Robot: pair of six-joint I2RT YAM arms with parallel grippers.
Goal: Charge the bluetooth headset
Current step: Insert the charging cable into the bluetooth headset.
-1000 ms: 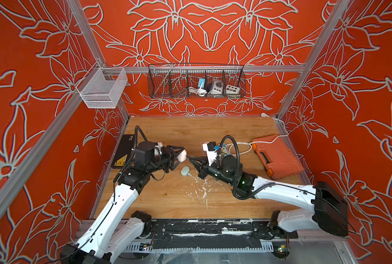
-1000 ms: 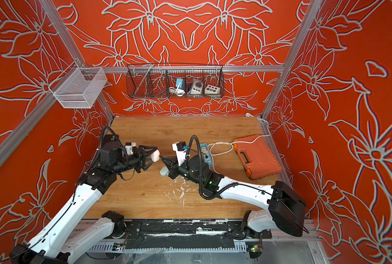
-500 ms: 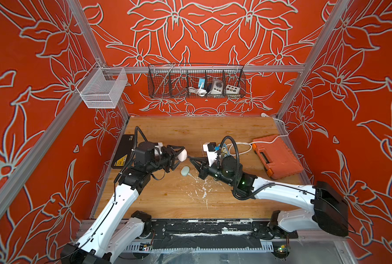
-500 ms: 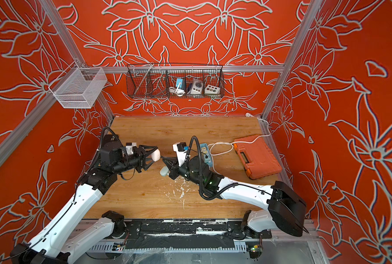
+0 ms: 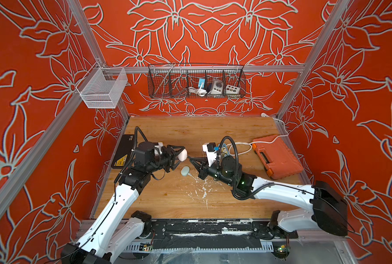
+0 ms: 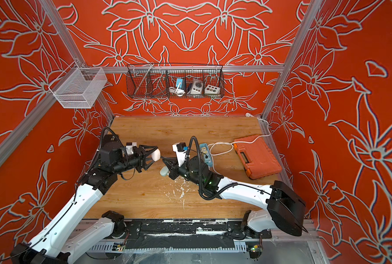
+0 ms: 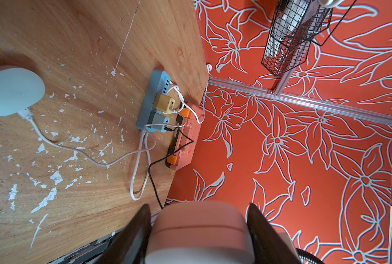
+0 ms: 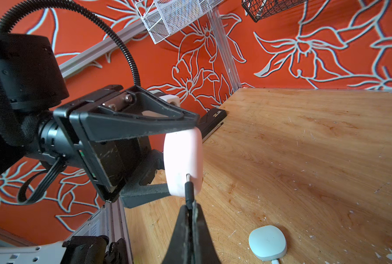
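Above the wooden table [image 5: 213,132], near mid-frame in both top views, the left claw [image 5: 180,156] [image 6: 155,155] grasps the pale pink headset case [image 8: 182,155]. The right claw [image 8: 191,205], clenched on a black charging plug [image 8: 188,188], holds its metal tip against the case.

Pale pink, rounded plastic headset case [image 8: 182,157]: closed, lid seam visible, clamped edgewise between the left gripper's [image 5: 181,156] jaws. Black charging-cable plug [image 8: 188,190]: pinched in the right gripper's [image 8: 191,206] closed tips, bare metal tip against the case's end face; insertion depth indeterminate.
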